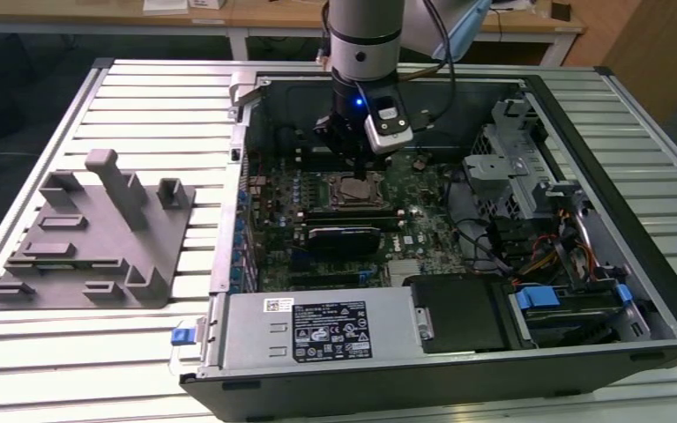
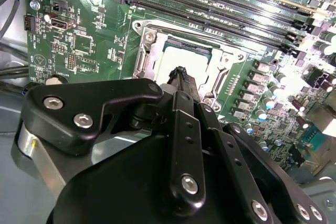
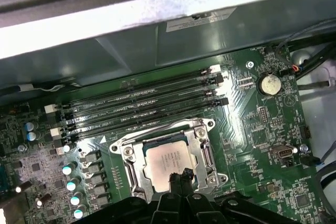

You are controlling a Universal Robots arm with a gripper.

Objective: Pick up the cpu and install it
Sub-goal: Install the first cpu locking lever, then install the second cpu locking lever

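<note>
Silvery-white, square cpu sits flat in its socket frame, gripper closed and empty just above.

Exterior view looks down on the open case; both wrist views face its socket closely.

Bright overhead light glares off the motherboard; foreground blurred.

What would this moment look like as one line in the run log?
cpu: seated in socket | gripper: over cpu edge, fingers together | holding: nothing seen
</note>
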